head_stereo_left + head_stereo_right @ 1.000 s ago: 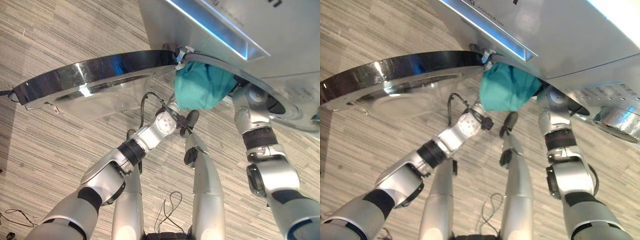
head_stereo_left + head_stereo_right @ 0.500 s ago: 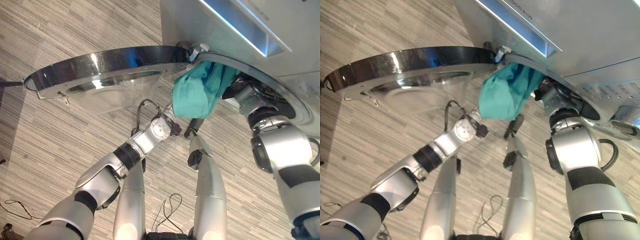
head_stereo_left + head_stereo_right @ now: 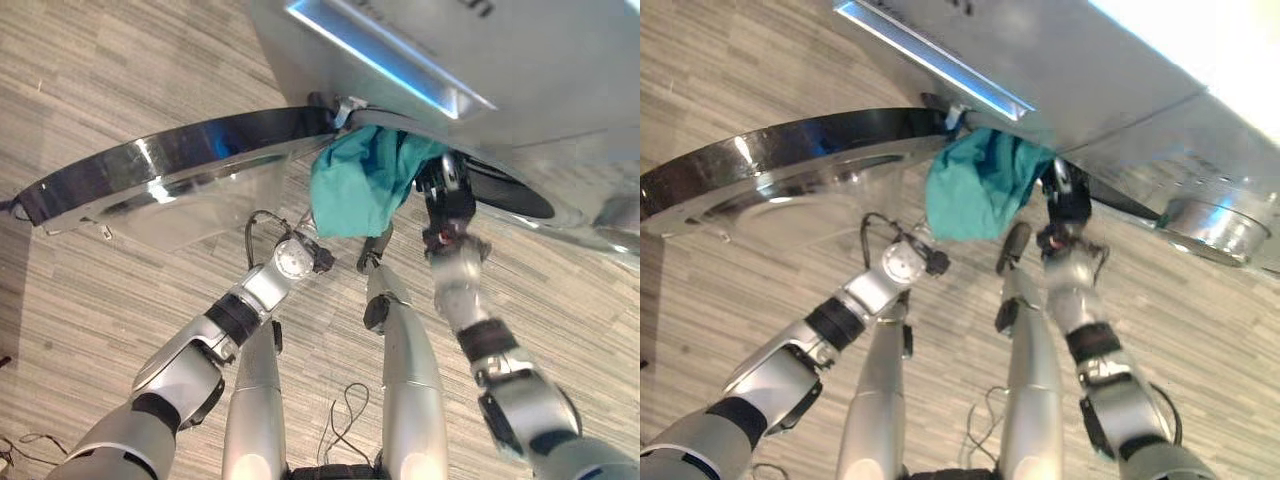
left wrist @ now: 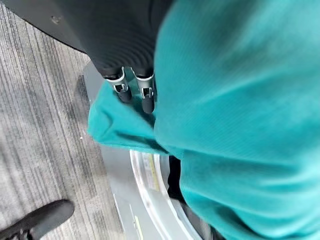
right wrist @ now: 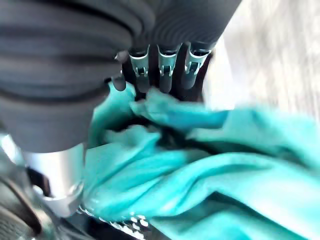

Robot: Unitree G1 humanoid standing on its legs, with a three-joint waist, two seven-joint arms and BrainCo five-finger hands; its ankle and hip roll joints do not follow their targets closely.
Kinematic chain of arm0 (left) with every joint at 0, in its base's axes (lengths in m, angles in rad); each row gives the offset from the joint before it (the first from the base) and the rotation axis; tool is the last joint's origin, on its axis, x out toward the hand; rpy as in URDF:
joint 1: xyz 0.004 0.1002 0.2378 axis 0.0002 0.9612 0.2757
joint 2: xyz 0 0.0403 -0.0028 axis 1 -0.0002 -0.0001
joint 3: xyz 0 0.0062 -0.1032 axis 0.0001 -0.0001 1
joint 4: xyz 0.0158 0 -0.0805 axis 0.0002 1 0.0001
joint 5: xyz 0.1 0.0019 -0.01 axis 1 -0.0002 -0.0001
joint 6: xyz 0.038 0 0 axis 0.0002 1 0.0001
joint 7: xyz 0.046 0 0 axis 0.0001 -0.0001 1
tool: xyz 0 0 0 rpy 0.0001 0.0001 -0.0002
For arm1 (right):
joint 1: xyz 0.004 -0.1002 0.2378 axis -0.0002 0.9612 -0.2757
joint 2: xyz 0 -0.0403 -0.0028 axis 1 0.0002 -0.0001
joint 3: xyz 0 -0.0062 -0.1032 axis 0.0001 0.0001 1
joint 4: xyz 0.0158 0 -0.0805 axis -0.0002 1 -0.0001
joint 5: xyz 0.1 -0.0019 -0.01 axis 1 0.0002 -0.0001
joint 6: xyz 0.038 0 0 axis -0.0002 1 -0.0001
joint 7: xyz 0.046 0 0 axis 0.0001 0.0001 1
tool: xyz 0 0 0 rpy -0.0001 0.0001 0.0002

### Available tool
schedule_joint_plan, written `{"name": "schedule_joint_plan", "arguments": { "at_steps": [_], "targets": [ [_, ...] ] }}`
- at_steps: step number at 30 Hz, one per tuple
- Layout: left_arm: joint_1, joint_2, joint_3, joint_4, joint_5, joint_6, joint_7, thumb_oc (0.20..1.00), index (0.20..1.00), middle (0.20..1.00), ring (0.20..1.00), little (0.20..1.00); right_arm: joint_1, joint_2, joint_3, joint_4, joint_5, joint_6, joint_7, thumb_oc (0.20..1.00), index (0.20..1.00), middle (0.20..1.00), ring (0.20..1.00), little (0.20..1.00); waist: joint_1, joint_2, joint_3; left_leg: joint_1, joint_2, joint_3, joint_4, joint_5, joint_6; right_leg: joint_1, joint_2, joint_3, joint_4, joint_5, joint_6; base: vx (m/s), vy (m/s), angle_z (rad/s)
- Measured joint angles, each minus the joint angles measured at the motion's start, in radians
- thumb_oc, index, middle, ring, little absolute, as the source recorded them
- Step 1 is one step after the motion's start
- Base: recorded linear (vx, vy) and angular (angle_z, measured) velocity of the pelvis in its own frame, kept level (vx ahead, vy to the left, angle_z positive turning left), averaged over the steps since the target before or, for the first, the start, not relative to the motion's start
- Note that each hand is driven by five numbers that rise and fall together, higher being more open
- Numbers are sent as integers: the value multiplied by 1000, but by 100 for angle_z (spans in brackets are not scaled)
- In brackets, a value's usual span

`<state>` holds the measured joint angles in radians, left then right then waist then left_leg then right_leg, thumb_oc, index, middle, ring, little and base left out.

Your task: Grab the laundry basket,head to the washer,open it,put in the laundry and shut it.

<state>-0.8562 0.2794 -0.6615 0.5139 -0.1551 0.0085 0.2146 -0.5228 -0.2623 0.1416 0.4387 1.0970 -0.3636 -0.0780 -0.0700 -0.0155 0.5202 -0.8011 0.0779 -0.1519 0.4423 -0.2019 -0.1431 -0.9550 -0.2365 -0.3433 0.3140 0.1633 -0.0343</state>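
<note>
Left eye view shows the right hand (image 3: 447,190) drawn back from the washer (image 3: 560,90) mouth to the teal laundry (image 3: 362,190) — still bunched half out below the open door (image 3: 170,175), both hands' grips unclear — so stuffing isn't finished.

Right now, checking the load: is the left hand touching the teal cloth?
Touching. The left wrist view shows the left hand with its fingers pressed into the teal cloth at the washer opening.
</note>
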Motion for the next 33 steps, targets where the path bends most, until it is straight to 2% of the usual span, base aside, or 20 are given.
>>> {"name": "schedule_joint_plan", "arguments": {
  "at_steps": [2, 8, 18, 21, 24, 26, 32, 33],
  "targets": [
    [26, -1, 11, -11, 0, -7, -3, 1000, 1000, 1000, 1000, 1000, 96, -4, 0, 15, 20, -10, 36, 1000, 1000, 1000, 1000, 1000, -30, -1, 0, 6, 2, 10, -2, -4, 7, 4, 9, 6, -12, 4, 6, -16, 52, -9],
    [61, 26, 52, -55, 0, -8, -4, 1000, 1000, 1000, 1000, 1000, 221, -6, 9, 28, 1, 45, 98, 1000, 1000, 1000, 1000, 1000, -54, -1, 0, 36, 8, 37, -9, -7, 12, 12, 16, 32, -17, 4, 9, -2, 23, -10],
    [58, 27, 84, -64, 4, -19, -4, 1000, 1000, 1000, 1000, 1000, 238, -1, 18, 194, -5, 105, 167, 1000, 1000, 1000, 1000, 1000, -56, -2, 1, 74, 20, 49, -36, -4, 6, 33, 28, 36, -21, 4, 9, -1, 7, -3],
    [41, -6, 74, -58, -4, -19, -1, 1000, 1000, 1000, 1000, 1000, 241, 2, 20, 293, -32, 127, 157, 1000, 1000, 1000, 1000, 1000, -56, -3, 1, 82, 16, 51, -45, -3, 5, 36, 27, 37, -21, 4, 9, 0, 0, 0],
    [-73, -88, 34, 5, -45, -20, 10, 1000, 1000, 1000, 1000, 1000, 261, -7, 82, 351, -78, 147, 139, 1000, 1000, 1000, 1000, 1000, -72, -11, 1, 87, 15, 48, -47, -3, 6, 46, 26, 34, -24, 0, 15, 0, 0, 0],
    [-176, -148, 14, 52, -110, -22, 32, 1000, 1000, 1000, 1000, 1000, 273, -1, 100, 352, -94, 158, 127, 1000, 1000, 1000, 1000, 1000, -95, -16, 1, 92, 14, 50, -52, -5, 10, 48, 27, 35, -26, -2, 18, -1, 3, -2],
    [-337, -216, 32, 100, -295, -71, 90, 1000, 1000, 1000, 1000, 1000, 277, -30, 126, 288, -95, 168, 123, 1000, 1000, 1000, 1000, 1000, -151, -18, 1, 91, 18, 74, -64, -5, 10, 28, 32, 53, -22, -6, 23, -9, -13, -8],
    [-368, -222, 46, 125, -370, -83, 95, 1000, 1000, 1000, 1000, 1000, 271, -46, 126, 266, -102, 163, 123, 1000, 1000, 1000, 1000, 1000, -163, -19, 2, 85, 16, 89, -65, -8, 14, 11, 25, 62, -17, -6, 24, -7, 31, -10]
  ]
}}
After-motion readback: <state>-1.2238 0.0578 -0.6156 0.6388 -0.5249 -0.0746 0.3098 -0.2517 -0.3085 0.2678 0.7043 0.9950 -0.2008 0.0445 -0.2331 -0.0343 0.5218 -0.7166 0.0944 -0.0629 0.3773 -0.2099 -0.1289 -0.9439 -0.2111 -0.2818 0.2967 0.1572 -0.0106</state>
